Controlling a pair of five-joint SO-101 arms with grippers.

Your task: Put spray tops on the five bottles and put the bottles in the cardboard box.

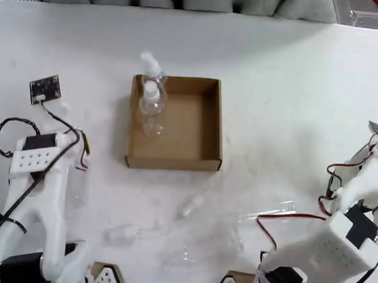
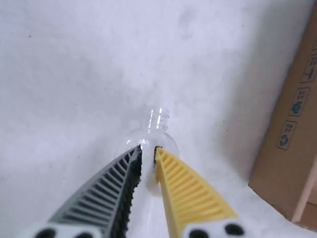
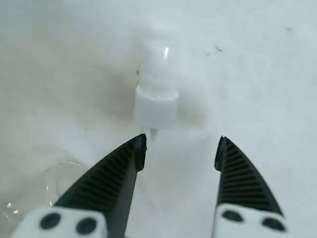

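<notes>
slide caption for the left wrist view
left end effector closed at an uncapped clear plastic bottle beside the brown cardboard box

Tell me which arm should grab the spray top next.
Right. The right gripper is open with a spray top just ahead; the left gripper is shut on a topless bottle.

Two capped bottles (image 1: 152, 106), in cardboard box (image 1: 191, 125)

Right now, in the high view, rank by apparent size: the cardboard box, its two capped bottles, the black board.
1. Cardboard box.
2. Rear capped bottle and front capped bottle: alike in size, not ranked apart.
3. Black board, smallest.
</notes>
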